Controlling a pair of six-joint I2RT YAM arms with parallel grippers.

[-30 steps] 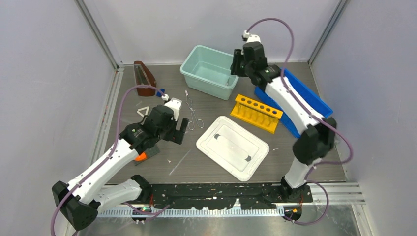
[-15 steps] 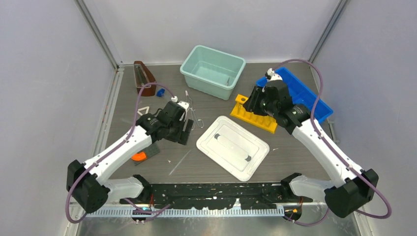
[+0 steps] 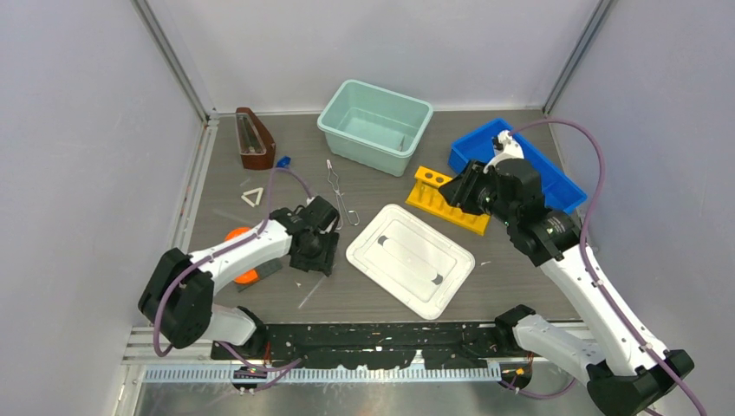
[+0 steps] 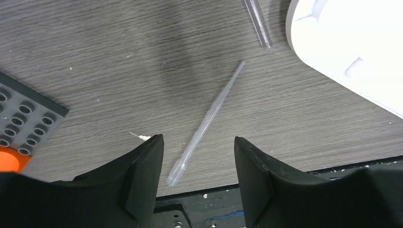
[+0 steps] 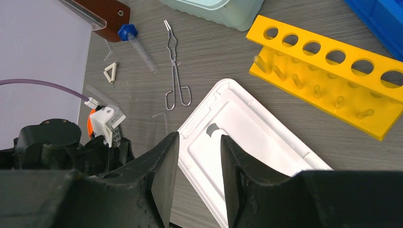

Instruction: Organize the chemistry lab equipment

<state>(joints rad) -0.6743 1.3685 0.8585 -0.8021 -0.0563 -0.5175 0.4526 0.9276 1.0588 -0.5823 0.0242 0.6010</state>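
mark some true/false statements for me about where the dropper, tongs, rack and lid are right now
1. The clear dropper lies on the table between the fingers of the left hand. True.
2. The wire tongs sit inside the green tub. False: the tongs lie on the table outside the tub.
3. No tubes stand in the yellow rack. True.
4. The right hand grips the white lid. False: its fingers are apart and hold nothing; the lid lies on the table.

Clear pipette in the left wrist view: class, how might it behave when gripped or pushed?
The clear pipette looks round and slim, so it probably rolls if nudged sideways. It seems thin-walled and light, so a squeeze may flex it.
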